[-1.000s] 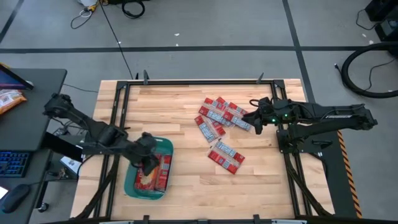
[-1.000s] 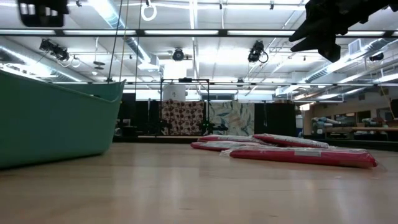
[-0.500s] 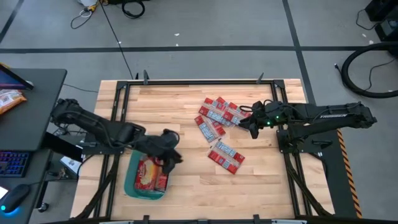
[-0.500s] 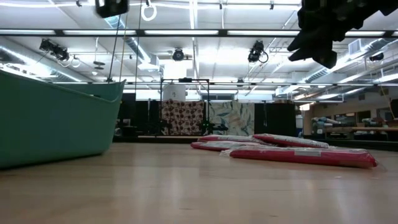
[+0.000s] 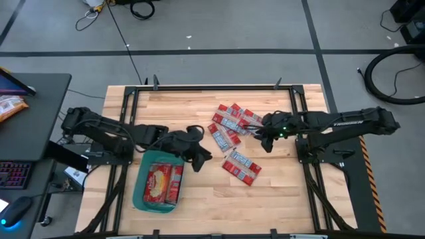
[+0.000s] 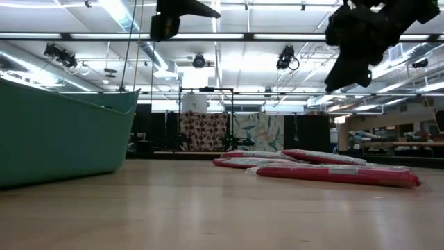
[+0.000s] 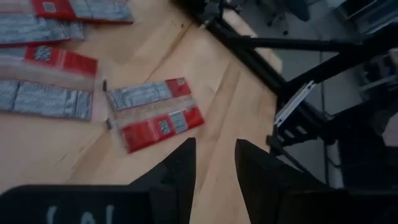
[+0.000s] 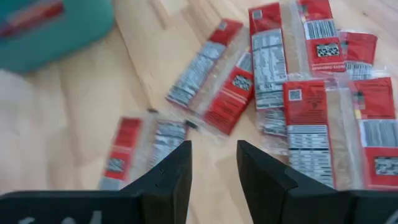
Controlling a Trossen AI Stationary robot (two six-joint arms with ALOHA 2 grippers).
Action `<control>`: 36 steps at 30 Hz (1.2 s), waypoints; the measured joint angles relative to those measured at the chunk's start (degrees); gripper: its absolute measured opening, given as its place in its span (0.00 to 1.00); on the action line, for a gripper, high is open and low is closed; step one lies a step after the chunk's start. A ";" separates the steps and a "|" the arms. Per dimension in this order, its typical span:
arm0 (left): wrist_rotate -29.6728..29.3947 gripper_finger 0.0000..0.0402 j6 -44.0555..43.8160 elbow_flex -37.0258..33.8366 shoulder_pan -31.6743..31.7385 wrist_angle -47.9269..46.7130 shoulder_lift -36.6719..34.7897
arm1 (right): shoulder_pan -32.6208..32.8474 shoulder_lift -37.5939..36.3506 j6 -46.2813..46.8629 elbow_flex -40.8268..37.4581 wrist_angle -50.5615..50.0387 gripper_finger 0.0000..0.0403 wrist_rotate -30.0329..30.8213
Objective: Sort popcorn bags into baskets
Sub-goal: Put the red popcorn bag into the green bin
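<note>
From above, my left gripper (image 5: 199, 157) hangs just off the far right corner of the teal basket (image 5: 141, 197), on the side toward the loose packets. Inside the basket lie a larger red bag with a yellowish picture (image 5: 155, 184) and a slim red packet (image 5: 174, 184) beside it. My right gripper (image 5: 265, 136) hovers at the right edge of the packet pile (image 5: 234, 121), which sits well apart from the basket; two more packets (image 5: 241, 166) lie between that pile and the table's near edge.

At table height, the basket wall (image 6: 62, 135) fills the left, and red packets (image 6: 333, 171) lie flat on the wood well to its right. Both grippers hang high above.

My left wrist camera shows my fingers (image 7: 180, 169) slightly spread with nothing between them, over bare wood near one red-and-silver packet (image 7: 154, 114). Its label print is too small to read.

My right wrist camera shows my fingers (image 8: 171, 171) slightly parted and empty above the pile (image 8: 298, 74); nutrition-style panels, barcodes and square codes show, though no words are legible. A corner of the basket (image 8: 50, 31) sits beyond.
</note>
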 joint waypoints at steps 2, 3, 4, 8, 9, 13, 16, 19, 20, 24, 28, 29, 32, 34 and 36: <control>0.38 0.29 -0.01 0.05 0.25 0.89 0.18 | -0.41 2.43 -2.43 0.00 0.35 0.35 -0.07; 0.35 0.29 0.06 0.27 0.25 0.46 0.18 | -0.60 3.83 -3.34 0.00 0.23 0.37 -0.04; 0.33 0.29 0.42 0.67 0.25 0.29 0.20 | -0.87 5.25 -4.46 0.00 0.05 0.39 -0.02; 0.27 0.29 2.78 4.22 0.12 -3.81 0.20 | -2.48 11.31 -9.10 0.00 0.39 0.50 2.85; 0.37 0.29 3.38 5.22 0.12 -5.19 0.20 | -3.03 12.83 -10.26 0.00 0.58 0.53 4.48; 2.18 0.29 6.29 9.52 0.12 -11.79 0.13 | -5.83 17.80 -14.70 0.00 1.72 0.64 9.43; 3.96 0.29 6.35 12.60 0.12 -17.31 -0.30 | -7.82 21.25 -17.43 0.00 3.84 0.72 9.56; 4.55 0.29 6.43 15.28 0.06 -21.98 -0.56 | -9.26 24.88 -19.69 0.00 6.84 0.77 8.77; 4.80 0.29 6.41 16.24 -0.13 -23.42 -0.66 | -9.60 25.99 -20.14 0.00 7.74 0.78 8.78; 6.35 0.29 6.83 19.56 -0.58 -27.05 -0.80 | -10.32 29.15 -20.34 0.00 10.65 0.78 7.19; 6.48 0.29 8.99 21.92 -0.87 -28.27 -0.84 | -10.12 31.93 -20.31 0.00 10.96 0.75 10.33; 6.52 0.29 9.00 22.04 -0.91 -28.37 -0.85 | -10.14 32.67 -20.38 0.00 11.01 0.74 11.21; 6.67 0.29 8.94 22.20 -0.91 -28.53 -0.76 | -10.17 35.11 -20.74 0.12 11.76 0.70 13.20; 7.88 0.29 8.96 22.27 -0.91 -28.51 -0.77 | -10.15 36.34 -20.37 0.30 12.35 0.66 14.16; 9.52 0.29 8.97 22.27 -0.91 -28.68 -0.76 | -10.05 36.93 -19.87 0.33 12.57 0.60 14.23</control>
